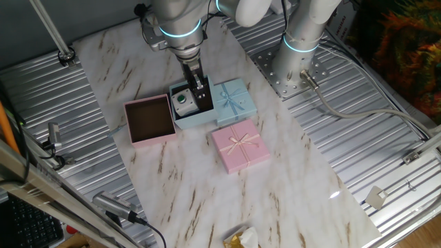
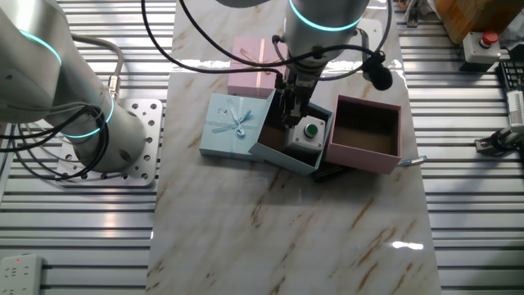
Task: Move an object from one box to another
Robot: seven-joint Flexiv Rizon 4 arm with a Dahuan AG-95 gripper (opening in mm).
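The small white object (image 1: 182, 102) (image 2: 309, 131) with a dark green round top sits inside the light blue box (image 1: 196, 118) (image 2: 278, 152). My gripper (image 1: 200, 94) (image 2: 291, 113) reaches down into this box right beside the object, on the side toward the blue lid. Its dark fingers stand slightly open and hold nothing. The pink box (image 1: 150, 118) (image 2: 365, 135) touches the blue box's other side; its dark brown inside holds nothing.
A light blue lid with a bow (image 1: 234, 98) (image 2: 234, 124) lies against the blue box. A pink lid with a bow (image 1: 240, 145) (image 2: 252, 70) lies nearby. The arm's base (image 1: 298, 65) (image 2: 98, 131) stands on ribbed metal beside the marble board.
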